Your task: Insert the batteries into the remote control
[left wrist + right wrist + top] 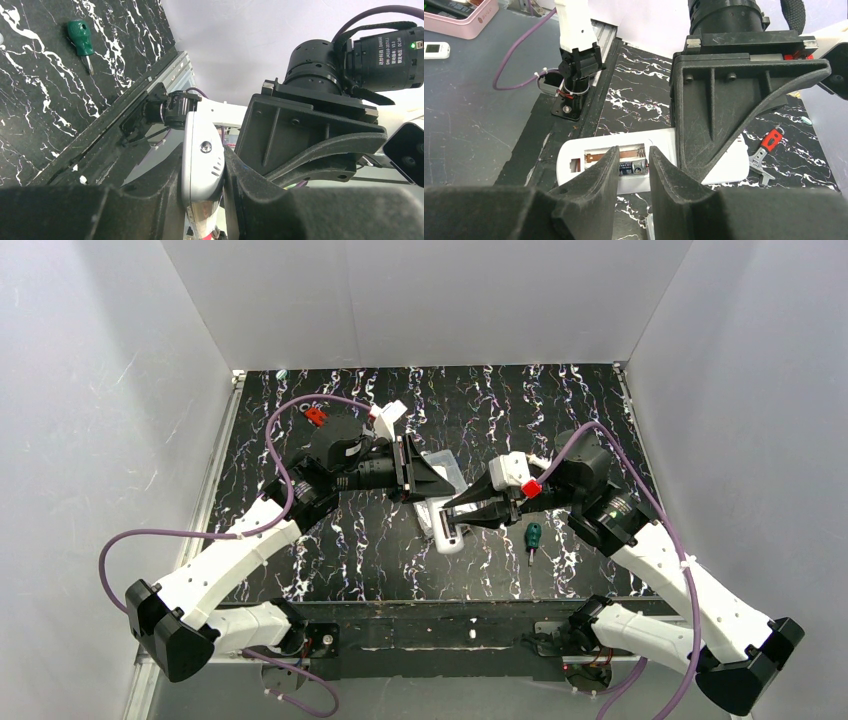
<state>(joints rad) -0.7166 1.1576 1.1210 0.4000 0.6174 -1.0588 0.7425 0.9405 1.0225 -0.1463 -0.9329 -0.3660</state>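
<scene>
L claw (pixel 202 172) grips remote control (pixel 569 159) | R claw (pixel 633 152) at battery (pixel 632 168), grip unclear | screwdriver (pixel 533 537) nearby

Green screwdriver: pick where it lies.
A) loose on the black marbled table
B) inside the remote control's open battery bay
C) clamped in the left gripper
A: the green screwdriver lies flat on the table, with nothing gripping it.

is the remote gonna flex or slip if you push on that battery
Probably stiff: the remote control looks like hard white plastic. Its smooth shell might slip, since the left gripper only pinches it between two fingers. It looks light, so pressing the battery with the right gripper could tilt it.
</scene>
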